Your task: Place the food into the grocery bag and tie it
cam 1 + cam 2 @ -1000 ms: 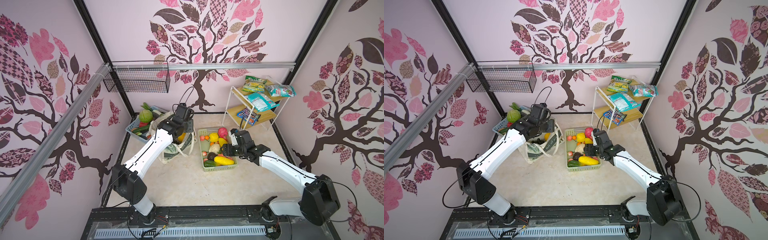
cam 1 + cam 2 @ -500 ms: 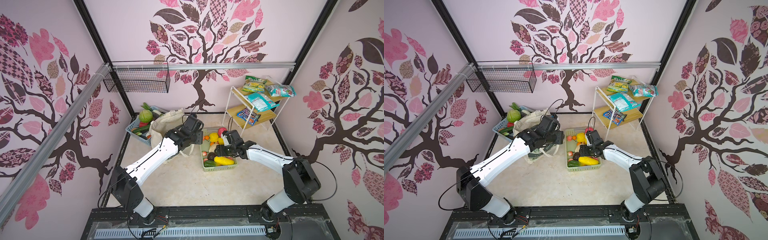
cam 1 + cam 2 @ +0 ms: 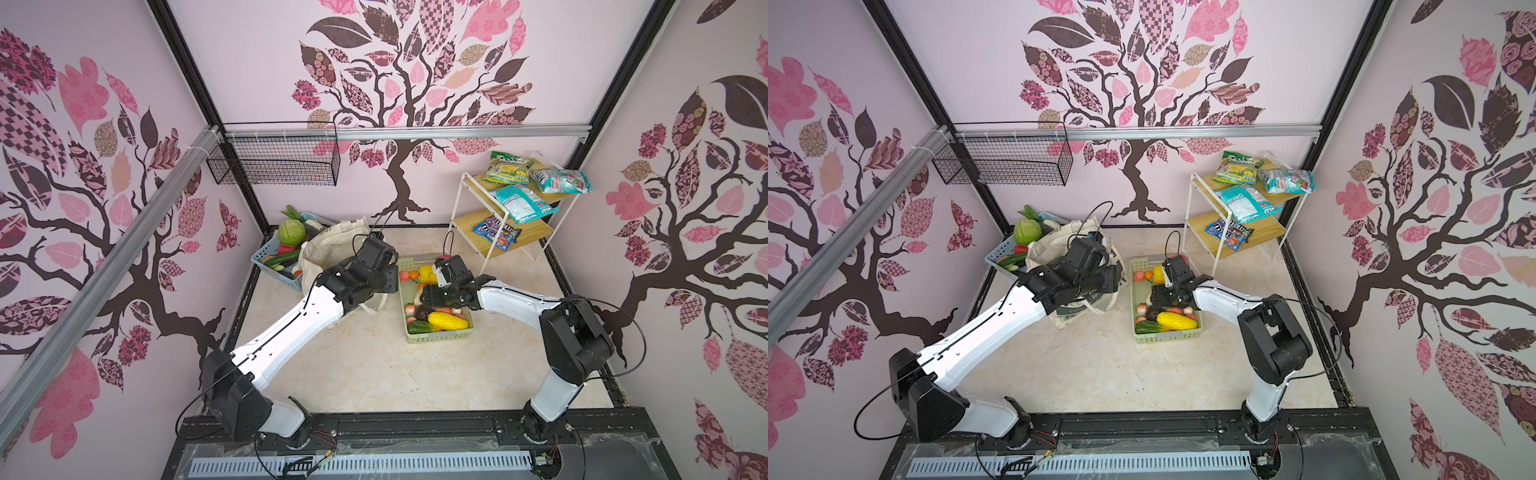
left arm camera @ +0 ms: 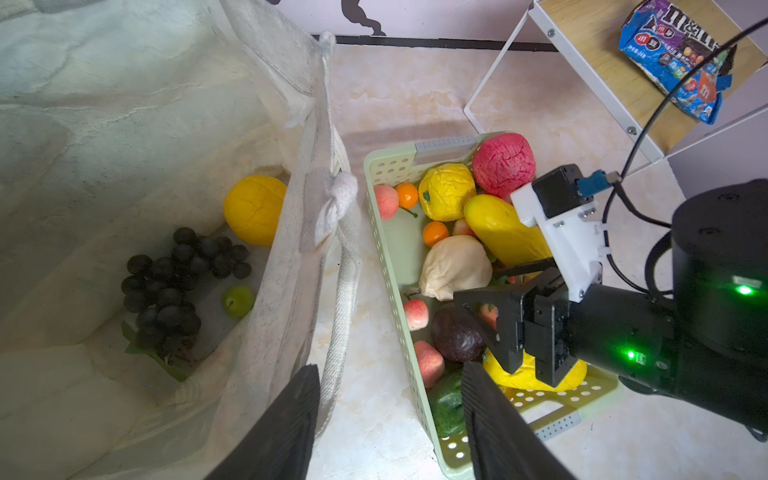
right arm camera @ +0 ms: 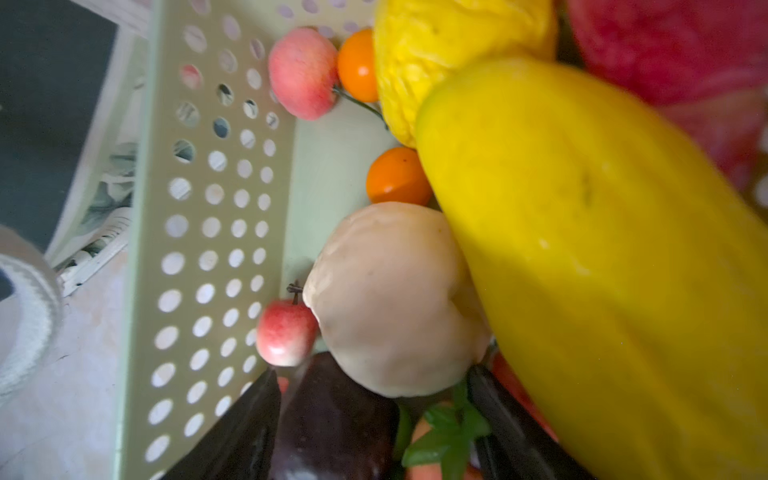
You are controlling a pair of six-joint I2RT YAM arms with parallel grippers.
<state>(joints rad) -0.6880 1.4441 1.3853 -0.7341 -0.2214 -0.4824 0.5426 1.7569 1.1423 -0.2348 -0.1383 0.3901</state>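
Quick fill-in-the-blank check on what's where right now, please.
The grape bunch, yellow fruit and small green fruit lie inside the ____. The right gripper reaches into the pale-green ____. The left gripper is ____, holding nothing.
Missing: grocery bag; basket; open.

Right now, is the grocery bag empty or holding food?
Holding food: the left wrist view shows a grape bunch, a yellow fruit and a green fruit inside the grocery bag.

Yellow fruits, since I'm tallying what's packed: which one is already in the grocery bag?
The round yellow fruit beside the dark grape bunch inside the grocery bag; the other yellow ones lie in the pale-green basket.
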